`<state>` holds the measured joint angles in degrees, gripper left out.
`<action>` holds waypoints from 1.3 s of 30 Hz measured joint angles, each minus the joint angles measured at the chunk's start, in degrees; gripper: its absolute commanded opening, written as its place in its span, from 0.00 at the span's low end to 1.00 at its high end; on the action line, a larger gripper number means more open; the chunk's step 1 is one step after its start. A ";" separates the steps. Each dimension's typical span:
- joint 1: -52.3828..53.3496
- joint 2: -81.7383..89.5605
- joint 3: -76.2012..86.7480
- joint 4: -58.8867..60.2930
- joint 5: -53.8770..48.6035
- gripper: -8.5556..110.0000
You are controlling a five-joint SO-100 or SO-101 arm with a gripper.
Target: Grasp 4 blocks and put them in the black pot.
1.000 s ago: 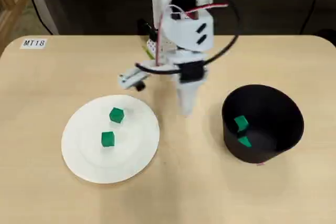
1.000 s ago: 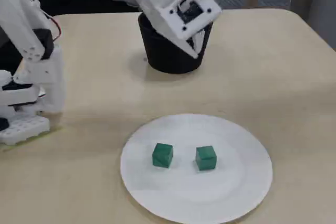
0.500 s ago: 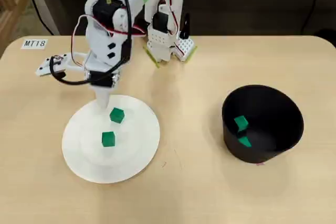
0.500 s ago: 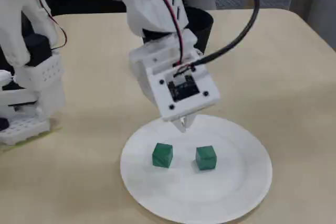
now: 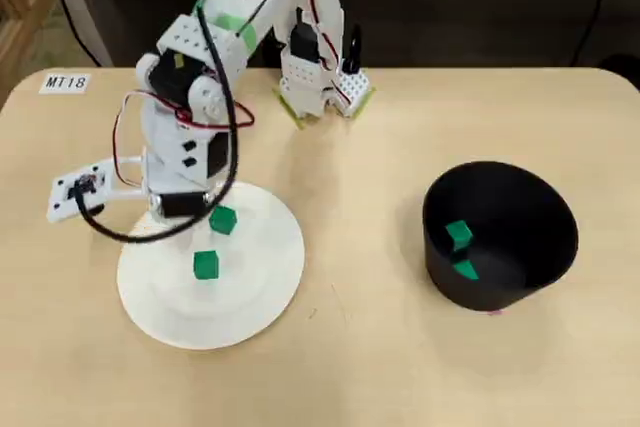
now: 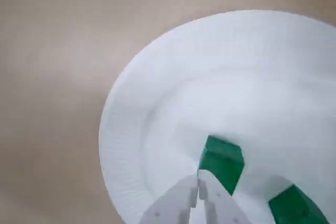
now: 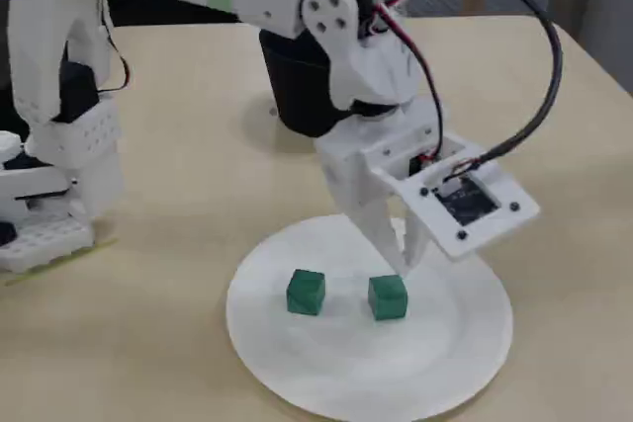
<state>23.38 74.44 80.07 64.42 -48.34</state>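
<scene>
two blocks (image 5: 460, 235) potted — two (image 5: 205, 265) plated

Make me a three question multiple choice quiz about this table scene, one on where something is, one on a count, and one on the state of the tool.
1. Where does the tool hang?
A. over the white plate
B. inside the black pot
C. over bare table

2. How many green blocks lie in the pot?
A. none
B. two
C. four

3. How do the tool's fingers stand?
A. spread wide around a block
B. nearly together, gripping nothing
C. clamped on the plate's rim

Answers:
1 A: the fixed view shows its tips just above the plate, by one block.
2 B: the overhead view shows two blocks inside, and two more on the plate.
3 B: the wrist view shows the fingertips almost touching, with nothing between them.
</scene>
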 measured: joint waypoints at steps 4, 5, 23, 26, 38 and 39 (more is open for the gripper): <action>-0.53 -2.02 -0.44 0.70 1.93 0.05; -0.44 -2.11 -0.44 1.05 2.11 0.05; 2.64 0.62 -0.44 8.17 5.01 0.27; 3.25 0.97 -0.44 9.40 5.36 0.27; 3.25 0.97 -0.35 9.76 7.73 0.28; 3.60 0.97 -0.18 9.76 8.00 0.28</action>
<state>26.98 75.41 79.89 74.18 -40.34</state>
